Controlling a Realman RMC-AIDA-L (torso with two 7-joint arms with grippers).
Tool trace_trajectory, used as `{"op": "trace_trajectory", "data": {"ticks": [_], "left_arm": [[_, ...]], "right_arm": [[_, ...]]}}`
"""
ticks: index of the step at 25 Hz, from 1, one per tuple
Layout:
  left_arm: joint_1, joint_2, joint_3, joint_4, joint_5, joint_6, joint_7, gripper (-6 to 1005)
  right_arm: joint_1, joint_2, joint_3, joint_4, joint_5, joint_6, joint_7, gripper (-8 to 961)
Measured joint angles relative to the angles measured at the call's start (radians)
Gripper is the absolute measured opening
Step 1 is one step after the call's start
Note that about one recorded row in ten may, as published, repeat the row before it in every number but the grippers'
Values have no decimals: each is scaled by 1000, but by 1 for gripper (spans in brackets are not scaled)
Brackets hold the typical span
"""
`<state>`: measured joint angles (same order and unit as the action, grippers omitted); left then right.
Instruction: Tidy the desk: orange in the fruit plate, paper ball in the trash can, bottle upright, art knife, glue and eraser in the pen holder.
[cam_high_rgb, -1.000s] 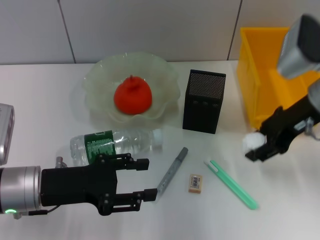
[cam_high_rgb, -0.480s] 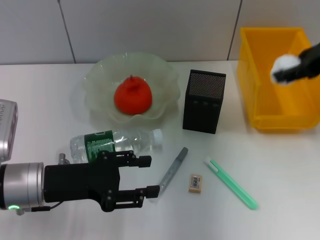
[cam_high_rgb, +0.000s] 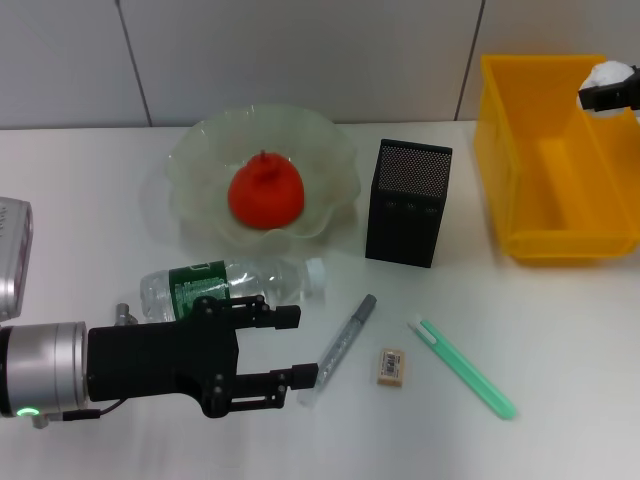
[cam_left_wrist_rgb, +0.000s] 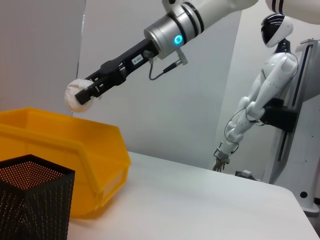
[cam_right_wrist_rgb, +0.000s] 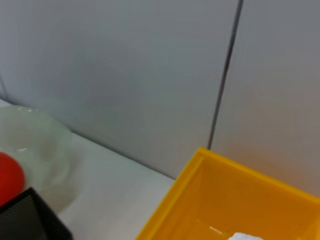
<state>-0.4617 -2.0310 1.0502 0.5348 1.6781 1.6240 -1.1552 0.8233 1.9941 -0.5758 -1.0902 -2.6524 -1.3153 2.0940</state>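
Fruit plate: the fruit plate (cam_high_rgb: 200, 150) stands at the back of the desk (cam_high_rgb: 560, 340), left of centre; the orange (cam_high_rgb: 265, 192) sits inside it, stem nub up.
Trash can: the trash can (cam_high_rgb: 530, 150) stands at the right; its floor shows bare yellow in the head view.
Paper ball: the paper ball (cam_high_rgb: 610, 75) is in the air above the can's far right part, clear of its walls and floor.
Right gripper: the right gripper (cam_high_rgb: 605, 92) has its fingers pinched on the paper ball, over the can; the left wrist view shows the same hold (cam_left_wrist_rgb: 86, 93).
Pen holder: the pen holder (cam_high_rgb: 408, 203) stands between plate and can; its inside cannot be seen.
Bottle: the bottle (cam_high_rgb: 230, 284) lies on its side in front of the plate, white cap pointing right.
Eraser: the eraser (cam_high_rgb: 391, 366) lies flat on the desk in front of the pen holder.
Left gripper: the left gripper (cam_high_rgb: 290, 348) hangs low just in front of the bottle, its fingers spread apart and holding nothing.
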Motion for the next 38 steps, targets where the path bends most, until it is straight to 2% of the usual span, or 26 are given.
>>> {"op": "trace_trajectory", "data": {"ticks": [5, 11, 15, 16, 17, 18, 21, 22, 23, 24, 25, 26, 27, 28, 31, 32, 35, 36, 37, 38], "left_arm": [[0, 0, 0, 1, 0, -1, 0, 684], [0, 0, 1, 2, 0, -10, 0, 684], [0, -2, 1, 3, 0, -15, 0, 685], [0, -3, 1, 3, 0, -16, 0, 685], [0, -7, -2, 6, 0, -18, 0, 685], [0, -7, -2, 6, 0, -18, 0, 685], [-2, -10, -9, 7, 0, -22, 0, 684], [-4, -12, -12, 7, 0, -27, 0, 684], [-5, -13, -13, 7, 0, -27, 0, 684], [-5, -13, -13, 7, 0, -27, 0, 684], [-7, -13, -17, 7, -1, -28, 0, 685], [-9, -13, -20, 6, -1, -29, 0, 685], [-14, -15, -24, 4, -1, -30, 0, 685], [-14, -15, -24, 4, -1, -30, 0, 685], [-23, -19, -24, 4, -1, -40, 1, 685], [-26, -20, -24, 4, 0, -44, 1, 685], [-43, -24, -24, 5, 4, -59, 1, 685], [-46, -25, -24, 5, 4, -61, 0, 685], [-46, -25, -24, 5, 4, -61, 0, 685], [-51, -25, -24, 5, 5, -64, -3, 685]], "right_arm": [[4, 1, -1, 31, 0, 50, -1, 684], [1, 8, -33, 37, 1, 89, 2, 756], [-16, 15, -26, 31, 72, 128, -2, 804], [-32, 14, -25, 28, 135, 136, -18, 804], [-69, 9, -25, 27, 298, 141, -73, 804], [-69, 9, -25, 27, 298, 141, -73, 804], [-148, 0, -30, 47, 635, 98, -240, 804], [-205, -3, -32, 87, 857, 27, -371, 804], [-205, -3, -32, 87, 857, 27, -371, 804], [-248, -8, -28, 148, 1017, -73, -482, 804], [-248, -8, -28, 148, 1017, -73, -482, 804], [-269, -14, -27, 193, 1076, -131, -526, 804], [-295, -31, -25, 286, 1140, -249, -606, 804], [-295, -31, -25, 286, 1140, -249, -606, 804], [-323, -57, -34, 433, 1125, -386, -703, 804], [-338, -65, -37, 498, 1073, -434, -756, 804], [-354, -61, -37, 526, 992, -456, -790, 804], [-360, -55, -37, 529, 949, -458, -798, 804], [-368, -39, -38, 526, 858, -458, -807, 804], [-368, -39, -38, 526, 858, -458, -807, 804]]}}
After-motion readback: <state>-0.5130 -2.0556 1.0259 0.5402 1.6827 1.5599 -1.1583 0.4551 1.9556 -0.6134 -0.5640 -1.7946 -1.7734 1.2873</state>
